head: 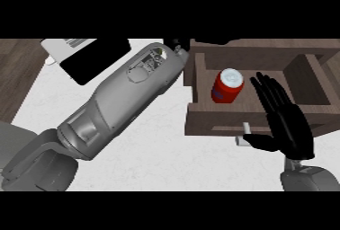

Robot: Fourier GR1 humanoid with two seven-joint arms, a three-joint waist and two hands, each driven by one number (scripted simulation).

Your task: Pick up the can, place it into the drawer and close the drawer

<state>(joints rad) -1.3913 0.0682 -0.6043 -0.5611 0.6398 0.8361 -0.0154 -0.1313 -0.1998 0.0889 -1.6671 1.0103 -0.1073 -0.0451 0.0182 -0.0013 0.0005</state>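
Red can [227,86] in drawer [309,74] (open), just left of right hand [287,120] fingers [269,87]

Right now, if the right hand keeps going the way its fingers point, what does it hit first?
The right hand is open, fingers pointing up-view over the open drawer. Straight on, they would likely meet the drawer's back wall first; the can stands off to their left. Height above the drawer is unclear.

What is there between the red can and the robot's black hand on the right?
In the head view, only bare drawer floor separates the red can from the open right hand; they do not touch.
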